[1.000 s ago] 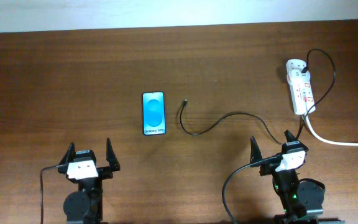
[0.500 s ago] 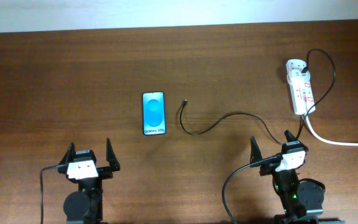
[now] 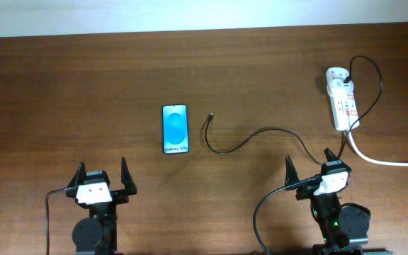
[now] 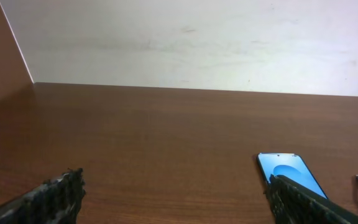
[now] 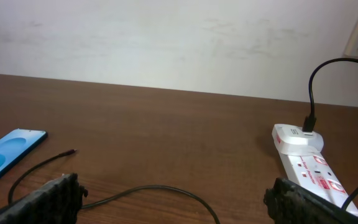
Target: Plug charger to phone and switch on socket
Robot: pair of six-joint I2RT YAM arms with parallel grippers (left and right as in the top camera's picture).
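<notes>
Lying on the desk, phone just left of the cable tip; left fingers and right fingers spread apart.

A dark brown wooden table with a fine grain fills the scene; its far edge meets a plain off-white wall. The wall bears faint smudges; the light is even, leaving a soft sheen on the wood.

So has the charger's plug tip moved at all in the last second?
No. The plug tip sits just right of the phone, same gap as before, in the overhead view.
</notes>
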